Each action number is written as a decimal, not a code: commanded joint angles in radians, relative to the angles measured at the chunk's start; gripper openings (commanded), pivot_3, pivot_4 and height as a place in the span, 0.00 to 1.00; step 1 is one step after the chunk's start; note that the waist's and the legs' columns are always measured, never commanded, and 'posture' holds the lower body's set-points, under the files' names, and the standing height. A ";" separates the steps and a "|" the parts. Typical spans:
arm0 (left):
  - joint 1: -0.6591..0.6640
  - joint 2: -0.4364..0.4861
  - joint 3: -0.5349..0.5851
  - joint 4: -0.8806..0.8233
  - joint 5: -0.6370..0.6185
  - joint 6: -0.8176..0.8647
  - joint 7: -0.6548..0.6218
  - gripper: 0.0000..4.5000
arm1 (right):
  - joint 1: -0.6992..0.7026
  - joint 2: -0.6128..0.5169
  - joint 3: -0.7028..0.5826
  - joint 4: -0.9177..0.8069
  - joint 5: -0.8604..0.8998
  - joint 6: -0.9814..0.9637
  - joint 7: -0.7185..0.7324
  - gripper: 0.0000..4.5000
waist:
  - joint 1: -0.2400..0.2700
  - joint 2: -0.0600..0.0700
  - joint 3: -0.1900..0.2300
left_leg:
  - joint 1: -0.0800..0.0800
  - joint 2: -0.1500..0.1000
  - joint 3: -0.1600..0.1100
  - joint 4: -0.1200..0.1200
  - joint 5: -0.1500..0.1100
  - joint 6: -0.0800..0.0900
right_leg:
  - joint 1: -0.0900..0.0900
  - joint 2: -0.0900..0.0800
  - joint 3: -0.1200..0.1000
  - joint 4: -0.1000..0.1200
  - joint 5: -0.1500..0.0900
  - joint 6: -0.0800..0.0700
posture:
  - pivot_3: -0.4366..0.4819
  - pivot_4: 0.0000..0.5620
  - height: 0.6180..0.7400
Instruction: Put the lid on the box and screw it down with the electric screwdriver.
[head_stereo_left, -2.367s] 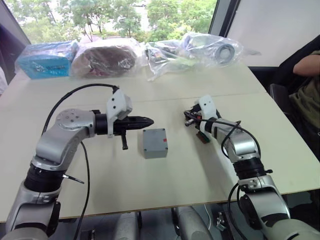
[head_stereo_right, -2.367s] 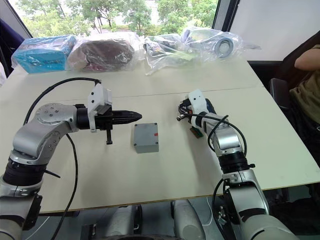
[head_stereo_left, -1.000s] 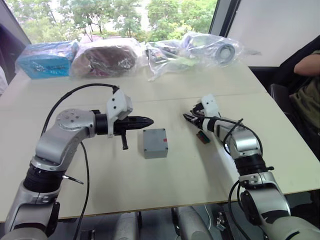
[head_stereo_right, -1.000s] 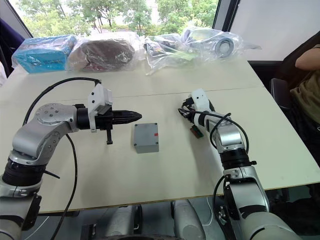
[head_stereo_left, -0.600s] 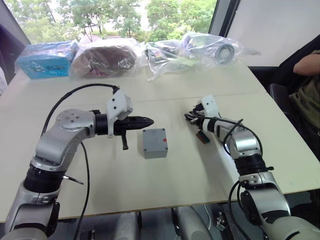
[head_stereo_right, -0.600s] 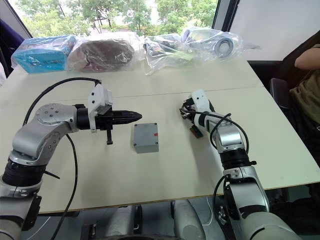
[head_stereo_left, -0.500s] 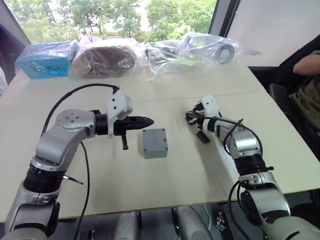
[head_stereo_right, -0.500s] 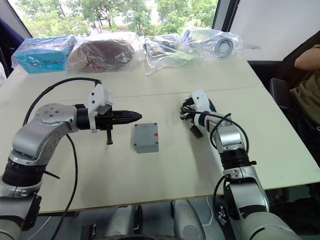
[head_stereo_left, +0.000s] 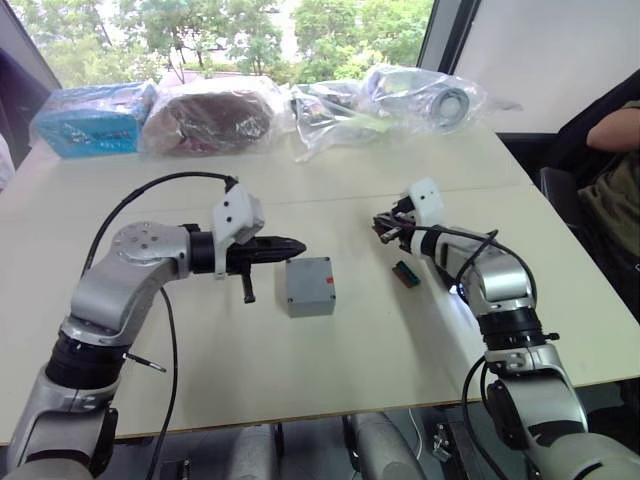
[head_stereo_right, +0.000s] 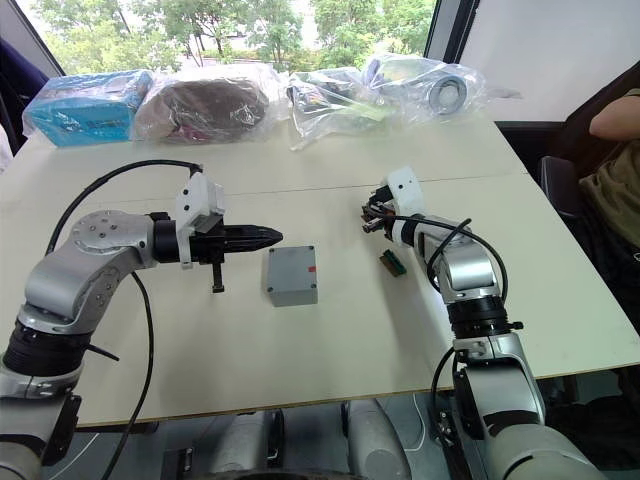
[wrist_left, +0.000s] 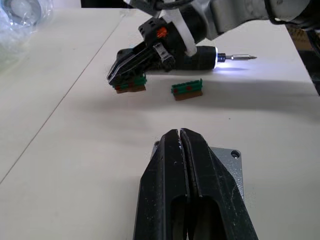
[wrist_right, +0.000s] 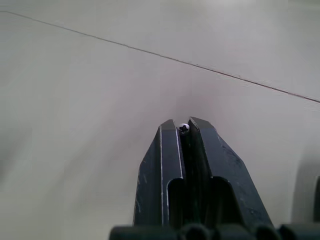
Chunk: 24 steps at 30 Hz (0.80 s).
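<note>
My left gripper hovers over the table with its fingers pressed together and nothing between them. The grey box sits just beyond the tips, at about 5 o'clock from them in the head view. From my left wrist its flat grey top with a corner screw hole shows right under my fingers, so the lid looks to be on it, though I cannot tell that for sure.

My right gripper is raised at 2 o'clock from the box, well apart from it, fingers nearly closed on a tiny screw pinched at their tips. The electric screwdriver lies alongside that gripper, its tip light glowing white. Two green connector blocks rest on the table near it.
</note>
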 joint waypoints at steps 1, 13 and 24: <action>-0.012 0.008 -0.001 -0.026 -0.001 -0.010 -0.002 0.00 | 0.029 0.015 0.013 -0.041 0.003 -0.007 -0.002 0.01 | 0.000 0.000 0.000 | 0.000 0.000 0.000 0.000 0.000 0.000 | 0.000 0.000 0.000 0.000 0.000 0.000 | 0.48 0.27 1.00; -0.015 0.005 -0.002 -0.026 0.001 -0.010 0.003 0.00 | 0.032 0.042 0.050 0.060 -0.036 -0.109 0.010 0.01 | -0.001 0.000 0.000 | 0.000 0.000 0.000 0.000 0.000 0.000 | 0.000 0.000 0.000 0.000 0.000 0.000 | 0.48 0.27 1.00; -0.013 0.005 -0.002 -0.033 0.000 -0.008 0.005 0.00 | 0.028 0.034 0.019 0.012 -0.012 -0.094 0.020 0.65 | 0.000 0.000 0.000 | 0.000 0.000 0.000 0.000 0.000 0.000 | 0.000 0.000 0.000 0.000 0.000 0.000 | 0.48 0.27 1.00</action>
